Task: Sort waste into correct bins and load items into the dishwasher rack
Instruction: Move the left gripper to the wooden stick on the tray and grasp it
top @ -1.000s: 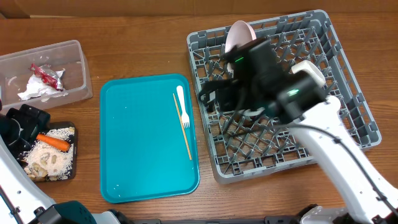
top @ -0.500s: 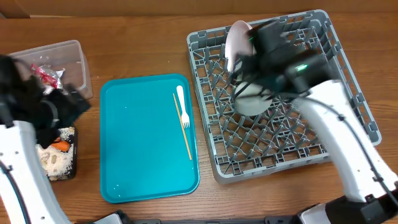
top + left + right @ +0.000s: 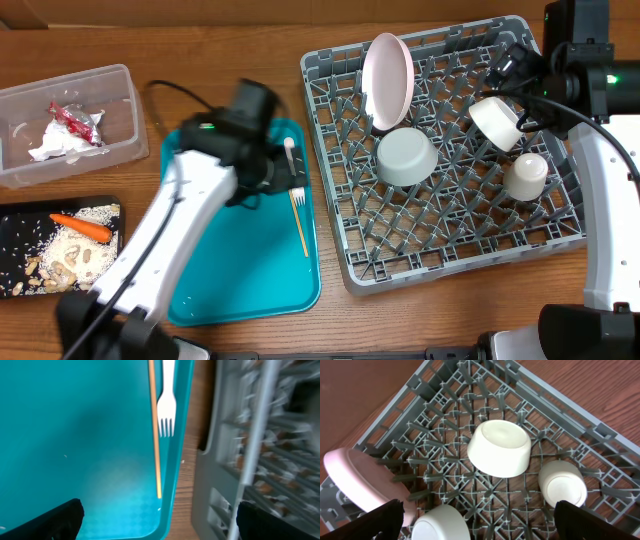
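Two bowls (image 3: 406,157), one cup (image 3: 524,176), one plate (image 3: 388,68)

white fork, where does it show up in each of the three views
Overhead: the white fork lies near the right edge of the teal tray, with its middle hidden under the left arm.
Left wrist: top centre, tines pointing down.
Right wrist: not in it.
Shared landmark: the wooden stick lying right beside the fork.

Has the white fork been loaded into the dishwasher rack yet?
No, the white fork lies on the teal tray beside the wooden stick, outside the dishwasher rack.
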{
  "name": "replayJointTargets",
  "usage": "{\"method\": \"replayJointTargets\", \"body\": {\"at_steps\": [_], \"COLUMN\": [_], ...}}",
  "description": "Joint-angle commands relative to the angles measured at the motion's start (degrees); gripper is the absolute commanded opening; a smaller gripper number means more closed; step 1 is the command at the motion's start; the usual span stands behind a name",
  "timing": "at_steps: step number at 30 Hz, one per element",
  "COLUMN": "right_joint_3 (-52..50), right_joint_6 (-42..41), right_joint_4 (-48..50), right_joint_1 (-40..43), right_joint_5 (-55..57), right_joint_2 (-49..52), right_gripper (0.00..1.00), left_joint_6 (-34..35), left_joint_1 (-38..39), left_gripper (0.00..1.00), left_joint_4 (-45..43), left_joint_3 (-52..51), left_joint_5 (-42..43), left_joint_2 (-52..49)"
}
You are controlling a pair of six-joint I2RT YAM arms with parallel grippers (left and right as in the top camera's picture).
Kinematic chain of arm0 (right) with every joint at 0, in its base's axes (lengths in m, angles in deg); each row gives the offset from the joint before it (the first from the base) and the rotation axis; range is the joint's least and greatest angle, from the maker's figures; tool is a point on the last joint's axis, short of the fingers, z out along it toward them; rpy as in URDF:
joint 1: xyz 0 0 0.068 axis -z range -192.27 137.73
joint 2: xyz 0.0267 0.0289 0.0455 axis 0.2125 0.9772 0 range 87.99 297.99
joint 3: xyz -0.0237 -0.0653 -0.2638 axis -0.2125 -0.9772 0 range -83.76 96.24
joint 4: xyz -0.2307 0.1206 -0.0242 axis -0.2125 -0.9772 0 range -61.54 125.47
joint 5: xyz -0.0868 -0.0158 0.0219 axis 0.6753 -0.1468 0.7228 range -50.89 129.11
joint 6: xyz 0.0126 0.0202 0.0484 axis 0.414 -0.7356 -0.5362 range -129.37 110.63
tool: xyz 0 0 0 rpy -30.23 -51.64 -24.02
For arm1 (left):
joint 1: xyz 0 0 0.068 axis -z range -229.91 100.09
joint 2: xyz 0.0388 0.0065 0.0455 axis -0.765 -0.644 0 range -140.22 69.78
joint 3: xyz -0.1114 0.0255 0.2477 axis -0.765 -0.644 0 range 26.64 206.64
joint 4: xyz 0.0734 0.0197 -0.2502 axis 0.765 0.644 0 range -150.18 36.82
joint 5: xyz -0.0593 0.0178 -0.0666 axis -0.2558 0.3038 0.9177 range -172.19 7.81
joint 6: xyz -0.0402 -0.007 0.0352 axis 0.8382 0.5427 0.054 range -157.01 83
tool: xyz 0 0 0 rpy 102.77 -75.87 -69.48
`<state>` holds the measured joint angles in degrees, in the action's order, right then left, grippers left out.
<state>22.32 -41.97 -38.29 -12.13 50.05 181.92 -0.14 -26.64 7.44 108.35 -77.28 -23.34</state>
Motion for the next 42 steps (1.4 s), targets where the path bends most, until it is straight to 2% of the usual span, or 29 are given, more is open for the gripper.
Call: {"method": "replayJointTargets", "body": {"at_steps": [1,4,8,16,21,36,42], "right_joint_3": [0.9,0.9,0.9,0.9,0.9,0.9,0.9], "right_joint_6": [0.0,0.0,0.0,0.0,0.0,0.0,0.0], "right_joint_4": [0.1,0.1,0.1,0.1,0.1,0.1,0.1], "right_joint_1": [0.3,0.4,0.3,0.3,0.3,0.4,0.3], "right_joint_5": [0.6,0.6,0.6,0.6,0.6,0.6,0.6], "right_joint_2": [-0.6,-0.6,-0.6,-0.6,-0.6,-0.6,-0.6], "right_gripper": [1.00,1.00,1.00,1.00,1.00,1.00,1.00], "left_joint_6": [9.7,11.7,11.0,0.4,-5.4,-6.4,-3.3], "left_joint_1": [4.2,4.8,2.7,-0.4,-0.4,-0.4,-0.5], "left_gripper": [1.00,1.00,1.00,1.00,1.00,1.00,1.00], "left_joint_4": [-0.2,-0.4,-1.3,-5.3,-12.7,-18.6,-17.1], "left_joint_3": [-0.8,-0.8,-0.9,-4.0,-8.0,-15.9,-15.9], "left_joint_5": [-7.8,-9.0,-8.9,-7.5,-1.0,-1.4,-7.0], "left_joint_2": [-7.1,-11.3,-15.9,-16.4,-16.4,-16.4,-16.4]}}
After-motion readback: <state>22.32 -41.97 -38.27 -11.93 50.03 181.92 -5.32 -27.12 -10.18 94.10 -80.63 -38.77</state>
